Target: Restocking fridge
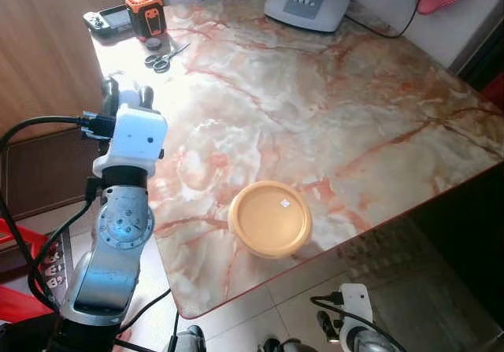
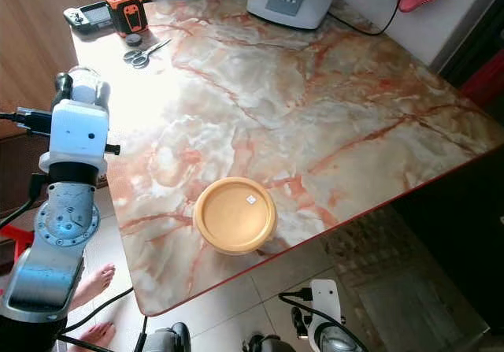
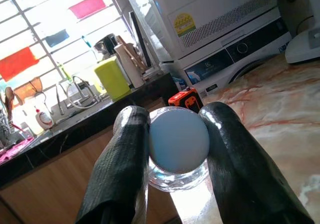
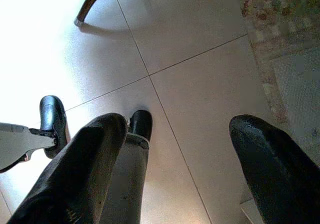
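Observation:
My left gripper point(image 3: 174, 118) is shut on a small clear glass jar with a pale round lid point(image 3: 178, 141). It holds the jar point(image 2: 85, 86) at the left edge of the marble table point(image 1: 331, 108). A round tan lidded container point(image 1: 270, 218) sits on the table near its front edge, to the right of my left arm. Down below the table's front, my right gripper point(image 4: 177, 126) hangs open over the tiled floor with nothing between its fingers.
At the table's far left corner lie scissors point(image 1: 161, 59), an orange tape measure point(image 1: 146, 13) and a game controller point(image 1: 106, 21). A white appliance point(image 1: 307, 4) stands at the back. A person's bare feet point(image 2: 94, 285) are on the floor beside my left arm.

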Robot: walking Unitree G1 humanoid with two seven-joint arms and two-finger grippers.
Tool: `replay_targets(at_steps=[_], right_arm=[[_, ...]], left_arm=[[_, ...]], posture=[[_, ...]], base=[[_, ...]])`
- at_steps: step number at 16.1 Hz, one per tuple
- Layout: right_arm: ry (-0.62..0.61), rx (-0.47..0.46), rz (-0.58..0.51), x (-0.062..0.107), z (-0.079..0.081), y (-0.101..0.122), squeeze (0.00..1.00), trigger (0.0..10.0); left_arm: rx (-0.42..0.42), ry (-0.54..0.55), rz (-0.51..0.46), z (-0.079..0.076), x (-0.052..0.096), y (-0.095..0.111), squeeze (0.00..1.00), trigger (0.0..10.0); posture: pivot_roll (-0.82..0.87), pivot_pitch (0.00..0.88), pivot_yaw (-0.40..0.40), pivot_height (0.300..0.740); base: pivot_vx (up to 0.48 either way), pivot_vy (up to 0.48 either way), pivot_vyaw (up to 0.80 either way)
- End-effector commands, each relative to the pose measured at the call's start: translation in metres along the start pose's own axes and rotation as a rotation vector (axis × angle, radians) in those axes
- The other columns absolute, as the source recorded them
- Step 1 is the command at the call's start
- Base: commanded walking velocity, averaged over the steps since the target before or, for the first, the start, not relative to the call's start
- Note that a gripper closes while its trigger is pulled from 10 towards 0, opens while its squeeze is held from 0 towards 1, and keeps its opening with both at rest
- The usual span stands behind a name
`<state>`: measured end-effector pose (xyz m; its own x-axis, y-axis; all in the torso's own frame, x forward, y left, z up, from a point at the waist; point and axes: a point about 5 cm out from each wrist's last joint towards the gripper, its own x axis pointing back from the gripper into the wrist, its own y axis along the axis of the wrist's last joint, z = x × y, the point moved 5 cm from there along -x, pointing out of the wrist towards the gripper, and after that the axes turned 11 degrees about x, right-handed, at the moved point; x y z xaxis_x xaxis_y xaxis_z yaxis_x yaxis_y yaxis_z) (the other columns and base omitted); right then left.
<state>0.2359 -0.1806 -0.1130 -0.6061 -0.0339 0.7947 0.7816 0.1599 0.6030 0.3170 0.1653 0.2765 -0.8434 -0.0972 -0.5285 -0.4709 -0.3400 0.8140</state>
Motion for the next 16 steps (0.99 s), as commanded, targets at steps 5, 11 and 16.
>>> replay_targets(at_steps=[5,11,16], right_arm=[[0.0,-0.009,0.023,0.0014,-0.0022,-0.0082,0.0,10.0],[0.002,-0.011,0.022,0.0014,-0.002,-0.008,0.0,10.0],[0.001,-0.011,0.022,0.0014,-0.0022,-0.0079,0.0,10.0]], left_arm=[[-0.008,0.009,-0.036,0.0013,-0.0013,0.0069,0.0,10.0],[-0.009,0.003,-0.031,0.0,-0.0003,0.0067,0.0,10.0],[-0.006,-0.002,-0.023,-0.0018,0.0001,0.0054,0.0,10.0]], posture=[[0.12,0.194,-0.104,0.74],[0.12,0.195,-0.103,0.74],[0.12,0.193,-0.104,0.74]], base=[[-0.1,0.0,0.0],[-0.322,0.0,0.0],[-0.357,0.0,0.0]])
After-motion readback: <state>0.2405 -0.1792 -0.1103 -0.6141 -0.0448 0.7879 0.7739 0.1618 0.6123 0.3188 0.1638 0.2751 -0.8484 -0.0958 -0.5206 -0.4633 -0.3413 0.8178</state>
